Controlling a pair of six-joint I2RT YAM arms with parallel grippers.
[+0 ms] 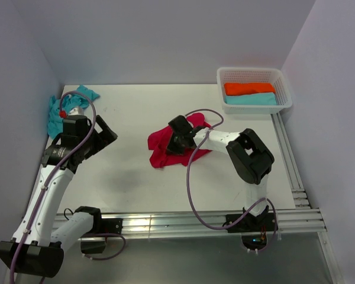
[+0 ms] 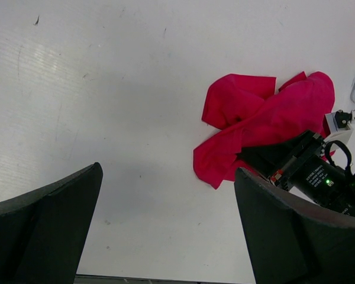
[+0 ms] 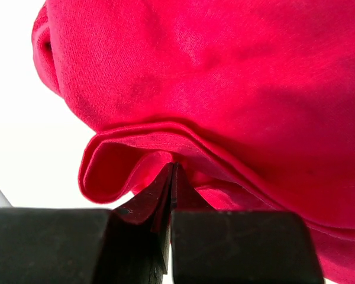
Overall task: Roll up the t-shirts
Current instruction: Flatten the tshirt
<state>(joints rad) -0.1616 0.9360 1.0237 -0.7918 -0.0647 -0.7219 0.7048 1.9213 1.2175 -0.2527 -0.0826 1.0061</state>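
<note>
1. My right hand point(image 1: 176, 141) is pinched shut on a fold at the edge of the red shirt point(image 1: 165, 148). In the wrist view the fingertips point(image 3: 165, 183) meet with a thin layer of red cloth point(image 3: 225, 89) caught between them.
2. My left hand point(image 1: 100, 139) is spread wide and holds nothing. It hangs over bare table point(image 1: 136, 112), far to the left of the basket point(image 1: 248, 70).
3. The red shirt lies on the table to the left of the basket and nearer to my bases. It is a crumpled heap with flaps thrown over each other, neither flat nor rolled.
4. The turquoise shirt point(image 1: 58, 112) is bunched up at the far left edge of the table, well apart from the basket, about level with it. Neither hand touches it, and it looks unrolled too.
5. The basket already holds an orange cloth point(image 1: 249, 88) and a turquoise cloth point(image 1: 251, 99), lying side by side as neat bundles. I cannot tell whether they are rolled or only folded.
6. I judge the work on these two shirts to be at its very start:
   - the red one has only been gripped at an edge
   - it must be spread flat and then rolled
   - the turquoise one waits for the same
</note>
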